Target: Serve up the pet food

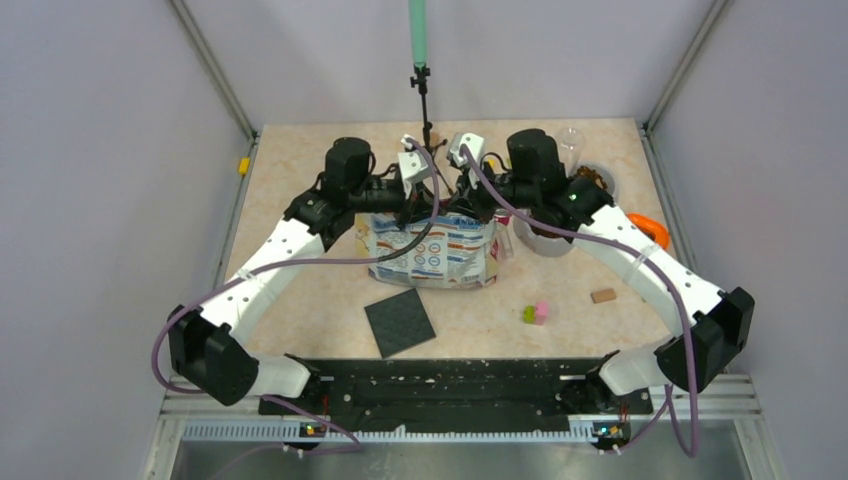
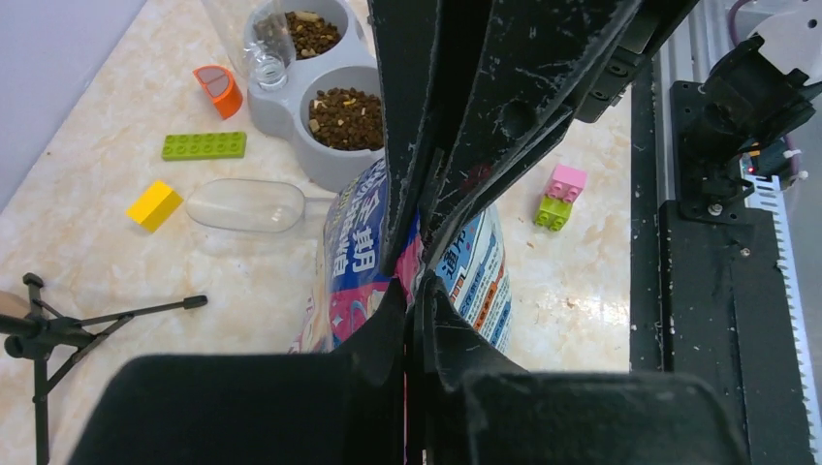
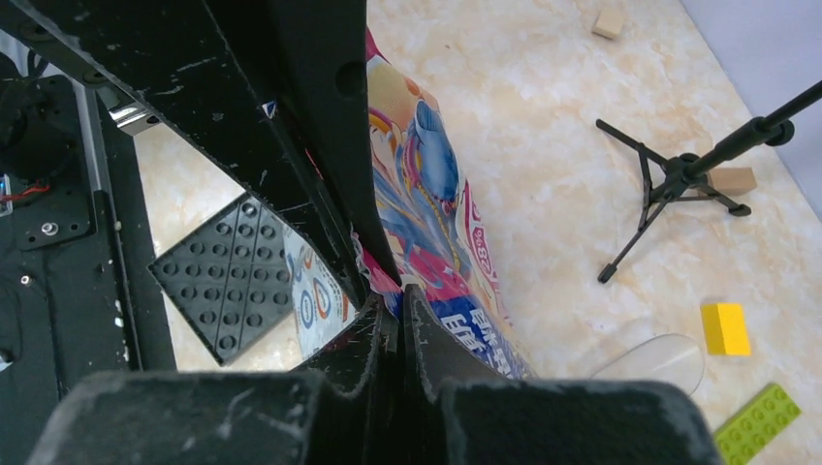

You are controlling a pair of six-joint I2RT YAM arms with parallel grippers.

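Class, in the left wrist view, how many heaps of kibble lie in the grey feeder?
2. One kibble heap fills the grey feeder bowl nearest the bag; the second heap sits in the bowl beyond it, beside a clear bottle. The bag may hide more.
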